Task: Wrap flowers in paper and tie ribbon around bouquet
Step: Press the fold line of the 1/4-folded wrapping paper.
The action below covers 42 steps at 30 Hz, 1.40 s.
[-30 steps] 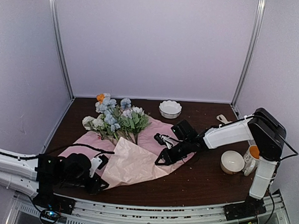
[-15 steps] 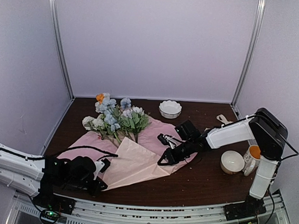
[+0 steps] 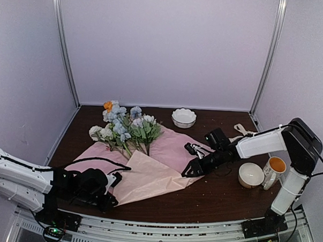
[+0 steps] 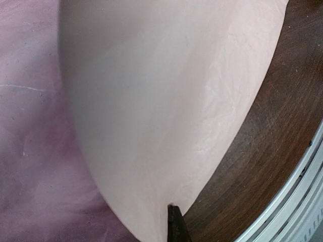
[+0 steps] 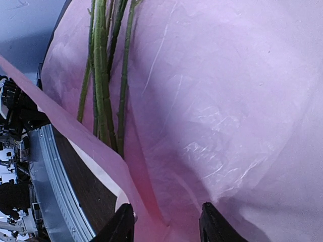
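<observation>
The left claw [image 3: 111, 196] was clamped shut on the near edge of the paper [image 4: 166, 101]; the right claw [image 5: 166, 222] stood parted over it.

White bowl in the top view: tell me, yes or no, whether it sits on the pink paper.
No, the white bowl stands on the bare dark table behind the pink paper, clear of its edge.

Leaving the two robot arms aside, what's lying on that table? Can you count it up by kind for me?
Flower bunches: 1, the flowers
Paper sheets: 1, the pink paper
Ribbons: 1, the cream ribbon
Bowls: 1, the white fluted bowl
Cups: 2, the cream cup and the mug
Total: 6
</observation>
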Each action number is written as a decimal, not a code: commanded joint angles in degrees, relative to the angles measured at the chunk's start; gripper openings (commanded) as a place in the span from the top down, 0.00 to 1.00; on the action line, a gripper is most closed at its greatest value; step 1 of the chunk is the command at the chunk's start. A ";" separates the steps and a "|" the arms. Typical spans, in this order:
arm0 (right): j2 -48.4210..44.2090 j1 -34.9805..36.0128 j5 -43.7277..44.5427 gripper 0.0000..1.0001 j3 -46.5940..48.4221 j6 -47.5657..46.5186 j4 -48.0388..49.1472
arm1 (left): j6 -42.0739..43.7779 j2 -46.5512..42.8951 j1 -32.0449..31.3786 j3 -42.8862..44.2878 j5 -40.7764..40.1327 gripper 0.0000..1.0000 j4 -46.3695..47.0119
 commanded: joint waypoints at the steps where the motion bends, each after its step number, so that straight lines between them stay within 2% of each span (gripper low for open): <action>1: -5.32 0.12 -2.91 0.53 -2.81 -2.75 -3.12 | -0.05 2.10 -0.17 -0.47 1.14 1.00 -2.67; 13: -13.91 -0.63 3.13 0.52 1.95 -14.23 -17.78 | -4.35 -0.33 -0.07 -1.88 -0.42 1.00 -5.00; 17: -15.70 -0.63 4.13 0.52 0.49 -15.82 -18.52 | -6.12 -1.07 0.09 -2.46 -1.28 1.00 -6.02; 26: -12.48 0.59 3.86 0.52 0.43 -15.91 -19.04 | -6.59 -0.73 0.10 -2.45 -1.30 1.00 -6.41; 29: -12.73 1.36 8.94 0.51 -0.26 -15.40 -17.65 | -6.75 -0.53 0.10 -2.56 -1.26 1.00 -5.98; 33: -9.31 1.39 9.21 0.52 0.19 -15.70 -17.35 | -6.15 -0.06 0.10 -1.97 -1.62 1.00 -6.57; 35: -7.84 1.39 8.51 0.61 0.06 -15.57 -16.65 | -6.44 -0.12 0.10 -1.99 -1.87 1.00 -6.83; 40: -5.78 1.15 8.17 0.95 0.90 -15.55 -16.38 | -8.02 -0.79 0.10 -2.59 -1.41 1.00 -7.31; 41: -5.69 0.90 8.23 1.00 1.23 -15.50 -16.83 | -8.09 -1.04 0.10 -2.59 -1.43 1.00 -7.63; 42: -5.67 0.36 8.81 1.00 1.49 -15.31 -17.47 | -8.30 -1.41 0.10 -2.59 -1.70 1.00 -8.05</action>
